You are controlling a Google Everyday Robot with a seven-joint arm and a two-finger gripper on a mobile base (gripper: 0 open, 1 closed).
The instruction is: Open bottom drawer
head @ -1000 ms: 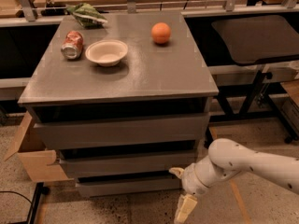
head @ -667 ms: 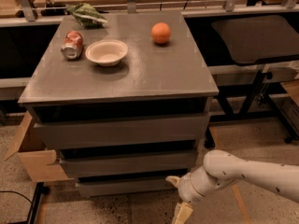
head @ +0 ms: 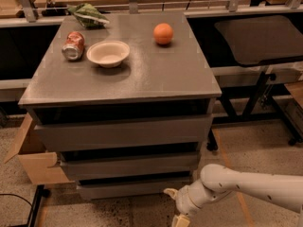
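Observation:
The grey cabinet [head: 128, 77] has three drawer fronts. The bottom drawer [head: 132, 187] is the narrowest, lowest panel, and it sits closed just above the floor. My white arm comes in from the lower right. My gripper [head: 173, 206] hangs low in front of the cabinet, slightly below the bottom drawer's right end. Its two pale fingers [head: 169, 192] are spread apart with nothing between them. I cannot tell whether the upper finger touches the drawer front.
On the cabinet top lie a crushed soda can [head: 73, 45], a white bowl [head: 108, 53], an orange [head: 163, 33] and a green bag [head: 87, 14]. A cardboard box [head: 33, 164] stands at the cabinet's left. A black table [head: 258, 39] and its legs are to the right.
My arm has moved left and down, bringing the gripper closer to the right end of the bottom drawer. The drawers have not moved.

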